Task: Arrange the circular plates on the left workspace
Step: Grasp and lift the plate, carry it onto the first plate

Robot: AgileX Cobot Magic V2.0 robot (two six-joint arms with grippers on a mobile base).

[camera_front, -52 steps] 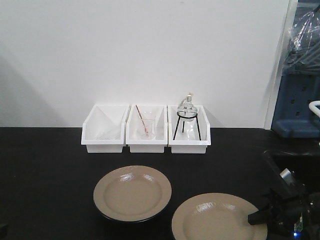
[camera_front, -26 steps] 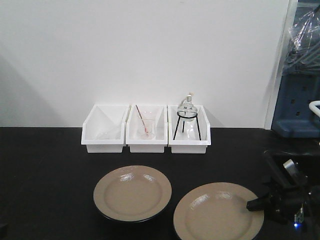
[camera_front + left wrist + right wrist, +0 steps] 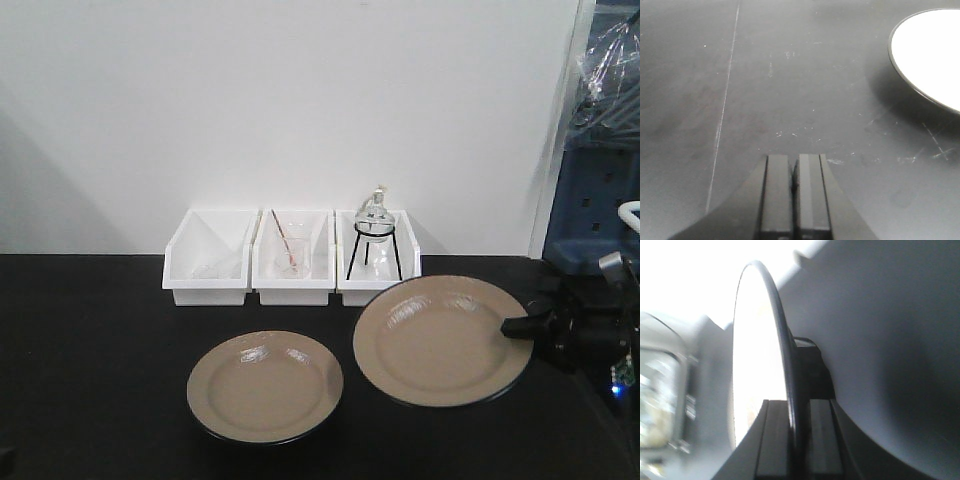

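One tan circular plate (image 3: 265, 387) lies flat on the black countertop (image 3: 90, 340) near the front middle. A second circular plate (image 3: 440, 338) hangs tilted in the air to its right, in front of the rightmost bin. My right gripper (image 3: 522, 326) is shut on that plate's right rim; in the right wrist view the plate (image 3: 757, 365) stands edge-on between the fingers of the gripper (image 3: 799, 410). My left gripper (image 3: 793, 162) is shut and empty, low over bare countertop (image 3: 765, 85), with the resting plate's rim (image 3: 930, 55) at its upper right.
Three white bins (image 3: 292, 258) stand in a row against the white wall. The middle one holds a glass beaker with a rod, the right one a flask on a black tripod (image 3: 375, 240). A blue cabinet (image 3: 595, 215) stands at the far right.
The right gripper has lifted its plate off the countertop, carrying it up and toward the back; the plate now hangs tilted. The other plate has not moved.
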